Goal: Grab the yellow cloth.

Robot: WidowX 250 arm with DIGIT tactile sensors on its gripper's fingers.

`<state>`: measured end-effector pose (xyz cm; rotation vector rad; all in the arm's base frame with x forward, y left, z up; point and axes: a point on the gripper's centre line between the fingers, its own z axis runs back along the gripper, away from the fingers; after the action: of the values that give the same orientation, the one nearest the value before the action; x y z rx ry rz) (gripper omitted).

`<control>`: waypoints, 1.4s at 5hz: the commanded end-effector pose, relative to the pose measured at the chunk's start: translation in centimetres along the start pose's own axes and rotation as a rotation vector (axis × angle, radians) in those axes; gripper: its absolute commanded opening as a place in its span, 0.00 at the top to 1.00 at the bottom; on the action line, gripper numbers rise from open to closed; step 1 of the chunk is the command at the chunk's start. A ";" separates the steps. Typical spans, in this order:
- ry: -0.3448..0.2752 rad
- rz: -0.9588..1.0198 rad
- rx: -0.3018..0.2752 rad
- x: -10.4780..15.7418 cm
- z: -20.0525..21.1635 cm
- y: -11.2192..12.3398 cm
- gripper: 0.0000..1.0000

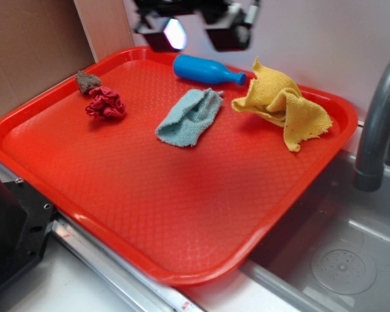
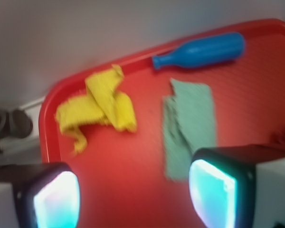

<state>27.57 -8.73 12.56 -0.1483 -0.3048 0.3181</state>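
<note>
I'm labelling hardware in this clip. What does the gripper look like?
The gripper has two blocky fingers with dark casings and rounded rectangular pads that glow pale cyan-white. White housing sits behind each. In the exterior view it shows as blurred black parts with one pale glossy pad. No cables or markings are discernible.

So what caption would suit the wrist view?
Open fingers above a red tray holding yellow cloth, green cloth, blue bottle.

Gripper [image 1: 195,32]: I see it blurred and cropped by the exterior view's top edge. Wrist view: soft throughout; both fingertips [image 2: 54,199] cut by the bottom edge; red bundle [image 2: 284,138] barely visible at right.
</note>
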 end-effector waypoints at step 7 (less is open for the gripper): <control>0.089 -0.034 0.141 4.4 -10.7 -3.4 1.00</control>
<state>35.09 -11.73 2.60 0.0006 -0.1433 0.2706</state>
